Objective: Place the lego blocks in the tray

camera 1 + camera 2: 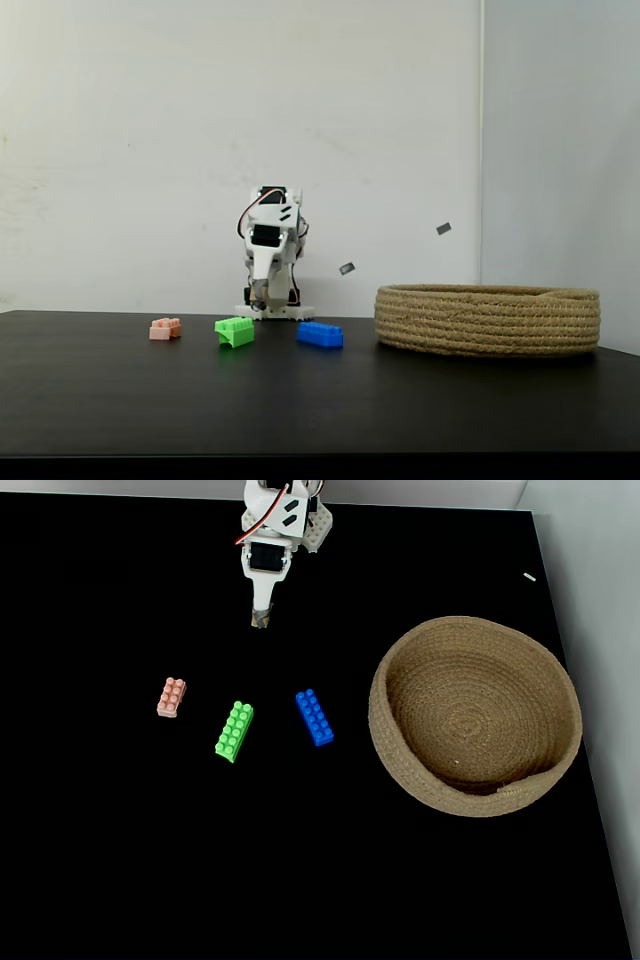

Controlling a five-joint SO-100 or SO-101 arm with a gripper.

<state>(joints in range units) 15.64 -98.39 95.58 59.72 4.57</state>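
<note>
— Black bench [120,860], three small studded plastic bricks in a row beside the round rope basket [400,770], none inside.

— Fingers [260,621] look closed, holding nothing. Open wide, drop straight over the blue brick [315,718].

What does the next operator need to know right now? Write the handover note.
Gripper: folded back near the arm's base, holding nothing; it is shut.
Pink brick, green brick and blue brick: all on the black table, in a row left to right in the top-down fixed view, apart from each other.
Rope basket: right of the blue brick, nothing in it.
Done: nothing yet.
Left: all three bricks into the basket.
</note>
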